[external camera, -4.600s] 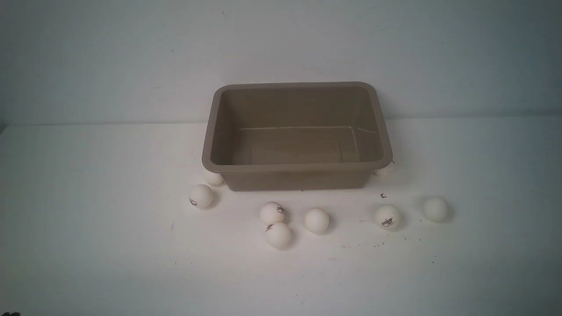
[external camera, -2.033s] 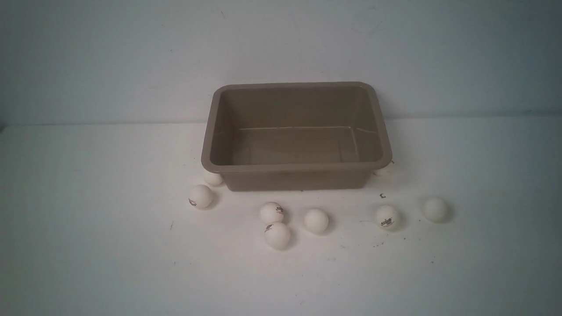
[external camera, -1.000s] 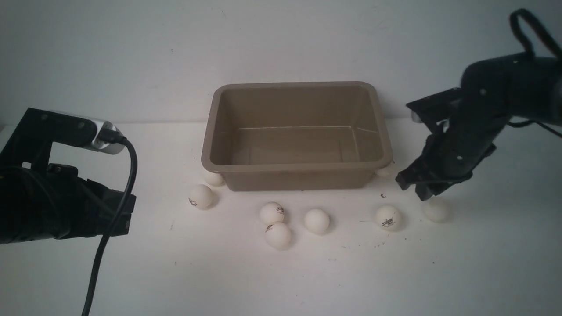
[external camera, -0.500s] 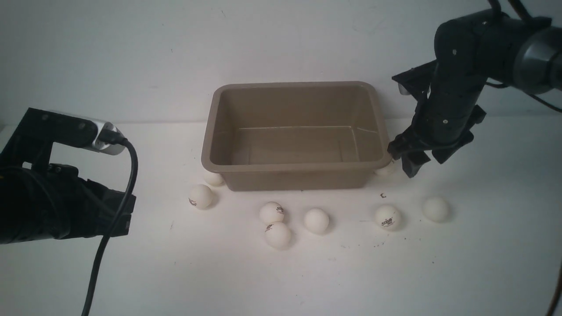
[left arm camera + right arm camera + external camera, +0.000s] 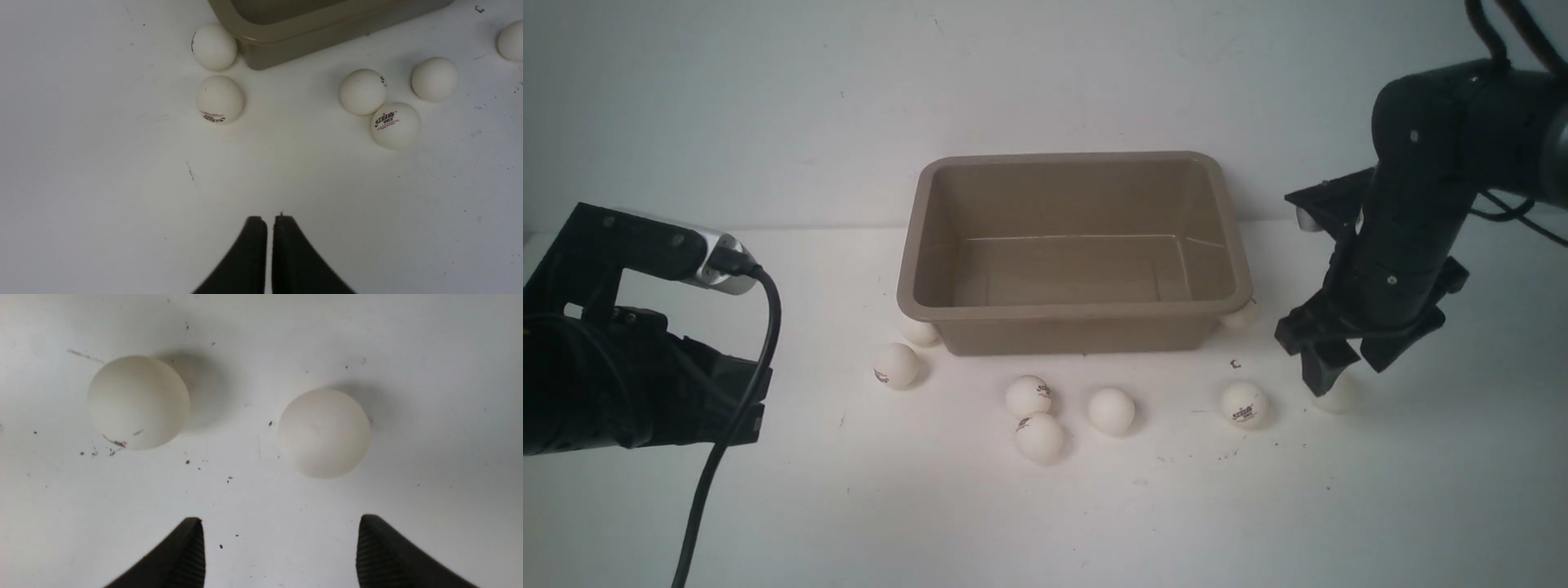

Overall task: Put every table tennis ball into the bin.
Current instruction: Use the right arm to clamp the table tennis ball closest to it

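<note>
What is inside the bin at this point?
Nothing visible: in the front view the bin shows only its bare floor and inner walls. The strip of floor just behind its near wall is hidden, so that part cannot be checked.

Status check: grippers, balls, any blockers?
Left gripper shut, empty. Right gripper open over rightmost ball, no contact visible. Bin empty, all eight balls on the table. Nothing blocking.

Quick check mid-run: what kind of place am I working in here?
Probably a lab test bench, not a home: a plain white table, a blank white wall behind it, and just a bin and loose table tennis balls set out.
</note>
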Available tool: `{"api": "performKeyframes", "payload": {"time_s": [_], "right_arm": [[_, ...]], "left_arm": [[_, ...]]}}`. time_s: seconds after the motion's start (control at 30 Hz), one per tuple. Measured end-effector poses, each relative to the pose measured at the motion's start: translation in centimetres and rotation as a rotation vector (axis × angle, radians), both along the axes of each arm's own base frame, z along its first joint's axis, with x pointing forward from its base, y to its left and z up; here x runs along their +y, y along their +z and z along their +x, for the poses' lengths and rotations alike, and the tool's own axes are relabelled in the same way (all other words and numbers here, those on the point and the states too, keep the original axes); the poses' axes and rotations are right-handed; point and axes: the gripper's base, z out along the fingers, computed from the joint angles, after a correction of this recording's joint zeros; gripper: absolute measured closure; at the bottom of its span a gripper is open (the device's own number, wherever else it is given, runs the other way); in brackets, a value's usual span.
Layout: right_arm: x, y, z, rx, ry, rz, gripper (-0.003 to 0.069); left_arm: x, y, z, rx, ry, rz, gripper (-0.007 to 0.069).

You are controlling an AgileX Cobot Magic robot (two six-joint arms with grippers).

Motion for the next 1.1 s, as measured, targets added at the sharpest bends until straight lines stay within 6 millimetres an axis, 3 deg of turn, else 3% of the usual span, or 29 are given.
{"api": "performKeyframes", "payload": {"time_s": [0.53, 0.8, 1.1], "right_arm": [[-0.1, -0.2, 0.8, -0.131, 0.022, -0.004, 0.0204], [0.0, -3.1, 1.4, -0.064, 0.025, -0.026, 0.0204], [-0.5, -4.5, 2.0, -0.071, 0.016, -0.069, 0.0204]], "left_arm": [[0.0, 0.0, 0.0, 0.000, 0.000, 0.000, 0.0615], [0.0, 0.0, 0.0, 0.004, -0.003, -0.001, 0.0615], [-0.1, -0.1, -0.1, 0.013, -0.012, -0.005, 0.0615]]}}
